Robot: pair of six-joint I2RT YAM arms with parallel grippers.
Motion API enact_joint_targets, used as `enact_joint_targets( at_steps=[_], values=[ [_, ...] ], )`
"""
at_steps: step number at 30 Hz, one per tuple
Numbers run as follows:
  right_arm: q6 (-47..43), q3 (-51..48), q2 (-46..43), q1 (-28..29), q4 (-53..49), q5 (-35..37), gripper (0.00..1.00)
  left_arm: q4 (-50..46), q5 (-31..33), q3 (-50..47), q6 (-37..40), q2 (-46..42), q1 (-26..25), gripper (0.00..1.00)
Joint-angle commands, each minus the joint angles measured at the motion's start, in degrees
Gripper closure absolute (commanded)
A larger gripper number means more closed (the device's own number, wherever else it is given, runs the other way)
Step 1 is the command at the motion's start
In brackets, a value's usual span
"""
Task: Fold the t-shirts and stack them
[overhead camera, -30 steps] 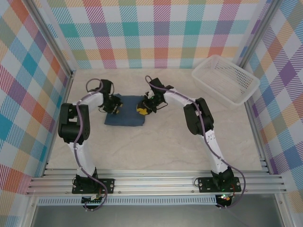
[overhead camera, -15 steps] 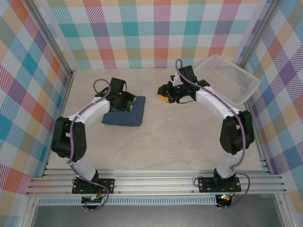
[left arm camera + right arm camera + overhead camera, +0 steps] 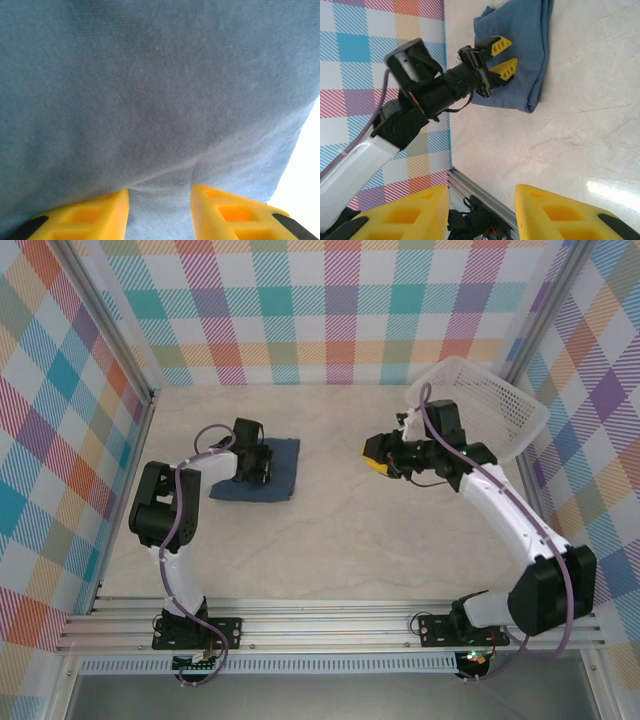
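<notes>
- Risk: the left tool (image 3: 160,190), partly open and low over the t-shirt (image 3: 284,468), could snag the limp top layer as it moves off and drag the fold open.
- The t-shirt, a folded navy rectangle of soft, faintly creased cotton, lies left of centre on the pale marbled table (image 3: 330,540).
- The right tool (image 3: 377,452), hard yellow plastic, is spread and holds nothing, right of centre.
</notes>
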State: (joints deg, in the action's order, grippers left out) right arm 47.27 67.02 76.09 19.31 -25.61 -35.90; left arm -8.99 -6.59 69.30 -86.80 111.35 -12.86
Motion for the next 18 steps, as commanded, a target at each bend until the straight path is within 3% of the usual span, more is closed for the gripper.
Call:
enact_joint_targets(
  at_steps=[1, 4, 11, 18],
  values=[
    [0.5, -2.9, -3.1, -1.6, -2.4, -1.5, 0.60, -0.3, -0.2, 1.4, 4.0, 5.2, 5.2, 0.64],
    [0.3, -4.5, -5.7, -3.2, -4.1, -1.7, 0.60, -3.5, -2.0, 8.0, 9.7, 9.8, 10.4, 0.65],
    [-0.4, -6.8, -9.9, -6.0, -7.6, -1.1, 0.60, -16.9, -6.4, 33.6, 25.2, 23.9, 21.1, 0.67],
    [0.1, -6.0, -9.9, -6.9, -7.3, -0.7, 0.60, -20.9, -10.6, 53.7, 27.1, 37.4, 26.1, 0.68]
  ],
)
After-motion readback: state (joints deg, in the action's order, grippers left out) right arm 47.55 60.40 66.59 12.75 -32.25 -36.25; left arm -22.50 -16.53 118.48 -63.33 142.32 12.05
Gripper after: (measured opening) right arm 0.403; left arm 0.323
